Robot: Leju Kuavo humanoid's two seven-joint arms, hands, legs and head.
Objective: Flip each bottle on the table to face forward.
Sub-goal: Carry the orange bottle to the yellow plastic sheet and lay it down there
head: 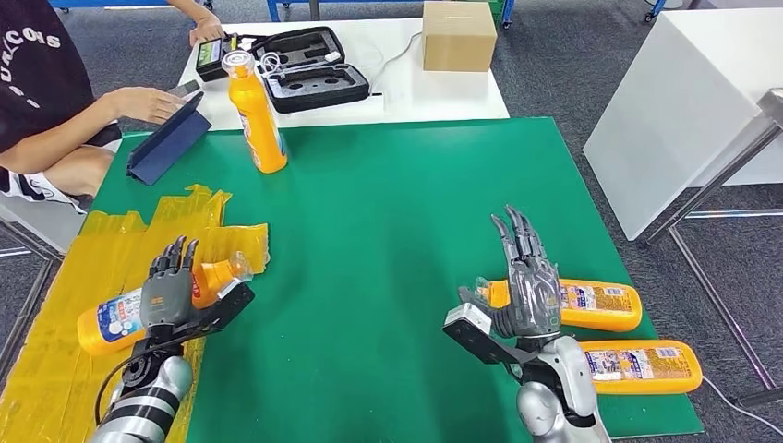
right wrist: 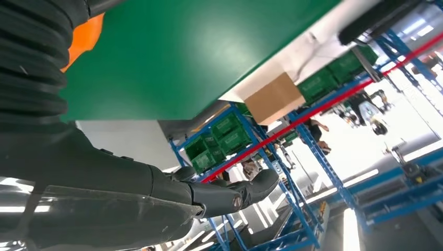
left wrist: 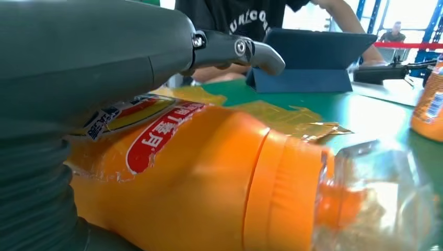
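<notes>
Green tabletop (head: 397, 240) carries four orange plastic bottles. One lying bottle (head: 115, 318) rests under the left robot hand (head: 168, 288), whose fingers lie over it. Beneath the flat, spread right robot hand (head: 528, 281) lies another bottle (head: 600, 305), a third (head: 646, 365) just beside its wrist. Well ahead stands an upright bottle (head: 257, 115).

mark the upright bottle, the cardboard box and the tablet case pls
upright bottle (head: 259, 125), head view, on the label at mid-body.
cardboard box (head: 458, 37), head view, on the front face.
tablet case (head: 169, 139), head view, on the blue outer cover.
</notes>
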